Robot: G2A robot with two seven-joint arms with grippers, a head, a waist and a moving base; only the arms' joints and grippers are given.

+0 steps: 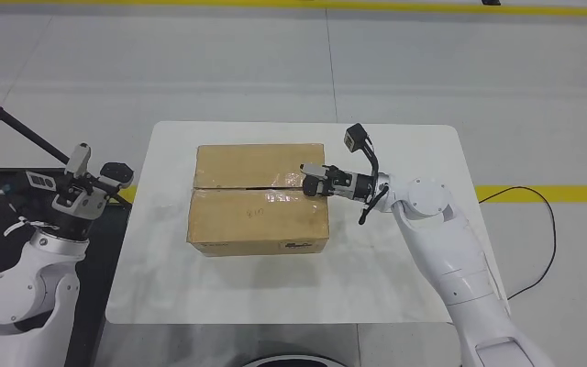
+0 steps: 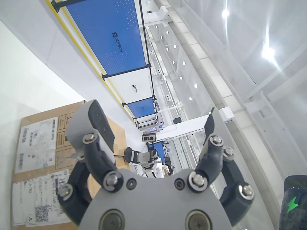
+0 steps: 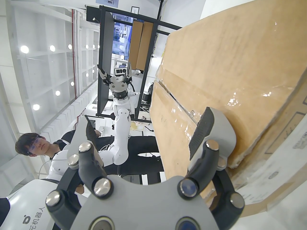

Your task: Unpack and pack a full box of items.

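Overhead, one rectangular brown cardboard box (image 1: 259, 197) central on a smooth white worktop (image 1: 404, 266), two top flaps (image 1: 261, 165) shut along a taped seam (image 1: 248, 189). Right claw (image 1: 304, 181) over the box edge at the seam's end; left claw (image 1: 98, 165) beyond the worktop's edge. From the left wrist, claw spread wide, grasping nothing; several white paper labels (image 2: 38, 140) on the box side. From the right wrist, claw released too, one ribbed pad (image 3: 200, 130) beside glossy tape (image 3: 178, 120).

Bright, even light; ceiling lamps (image 2: 268, 53) flare starlike.
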